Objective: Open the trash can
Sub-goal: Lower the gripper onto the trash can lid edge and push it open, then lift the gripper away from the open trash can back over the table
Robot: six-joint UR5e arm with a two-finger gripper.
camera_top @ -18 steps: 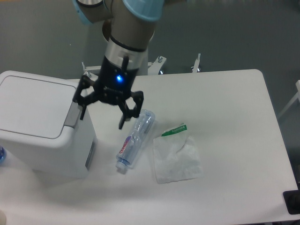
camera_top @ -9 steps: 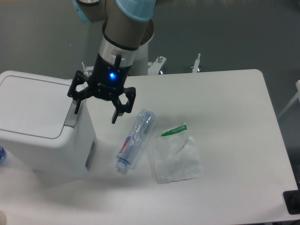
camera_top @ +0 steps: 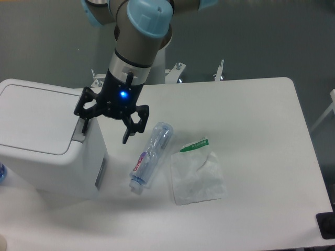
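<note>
Shifted left and slightly down over the last second: gripper [camera_top: 104,124], now at the right edge of the trash can [camera_top: 49,144]. Fingers spread apart, clamped on nothing; left finger over the grey push tab [camera_top: 79,130], touching or just above it, contact not resolvable; right finger hanging free beyond the bin wall, near the plastic bottle [camera_top: 151,157]. Blue indicator light lit on the gripper body.

Trash can located at left of frame, white and boxy, with lid [camera_top: 37,117] flat and closed. Task therefore not yet done. Judged from the leftward travel: approach step close to complete, with a downward press on the tab as the likely next requirement. Risk: finger sliding off the narrow tab onto the lid edge.

Surface: white table [camera_top: 251,136] filling most of the frame. Plastic bottle lying on its side at centre, cap toward lower left. Clear plastic bag [camera_top: 196,175] with a green strip just right of the bottle. Bottle and bag untouched, positions unchanged.

Room: dark grey floor across upper frame; metal brackets at the far table edge.
</note>
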